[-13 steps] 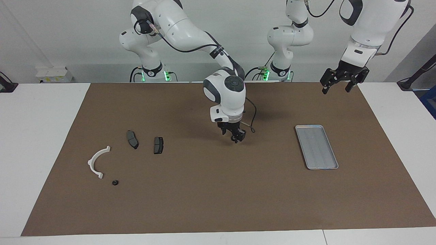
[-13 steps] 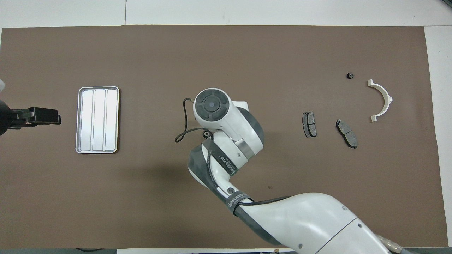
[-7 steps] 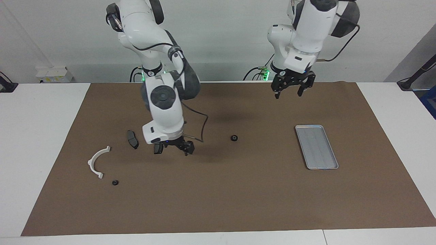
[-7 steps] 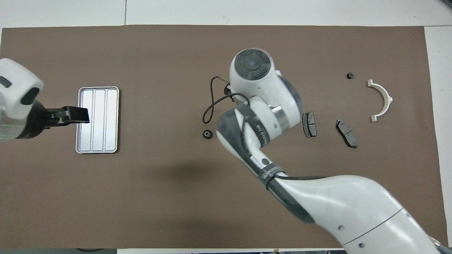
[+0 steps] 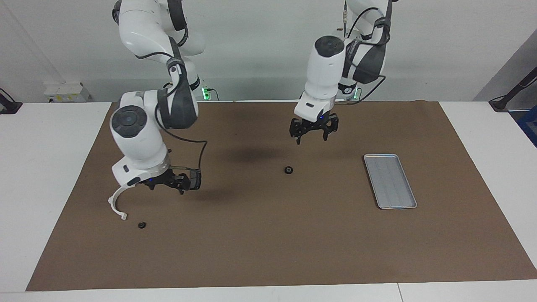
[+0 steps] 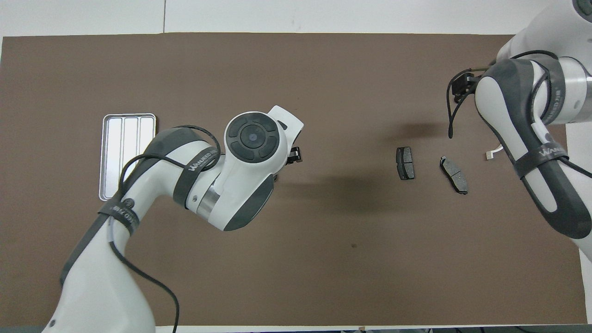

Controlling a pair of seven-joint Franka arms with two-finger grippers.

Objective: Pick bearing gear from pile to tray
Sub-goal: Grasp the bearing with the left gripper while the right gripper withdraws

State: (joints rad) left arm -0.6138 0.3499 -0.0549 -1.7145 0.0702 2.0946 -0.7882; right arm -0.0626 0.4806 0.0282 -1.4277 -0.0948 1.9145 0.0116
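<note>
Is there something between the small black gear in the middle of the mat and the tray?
Nothing visible. The gear lies alone on bare mat, and the tray is empty. The left tool hangs open above the gear.

Table's covered with a big brown mat (image 5: 268,235), dead matt, looks like felt or thick paper, can't tell which. The bare tabletop (image 5: 46,167) around it is smooth white, slight sheen. The tray (image 5: 390,181) is bare silver-grey metal, kind of brushed, with shallow ribs pressed along the floor; from overhead it catches the light and goes almost white. The curved arc (image 5: 115,202) is white plastic, smooth, not shiny. Two brake pads (image 6: 405,163) are dark grey, dull and a bit grainy looking. The little round pieces (image 5: 288,170) are black and too small to call the material. Arm shells (image 6: 252,138) are glossy white plastic with matt dark grey joint covers.
</note>
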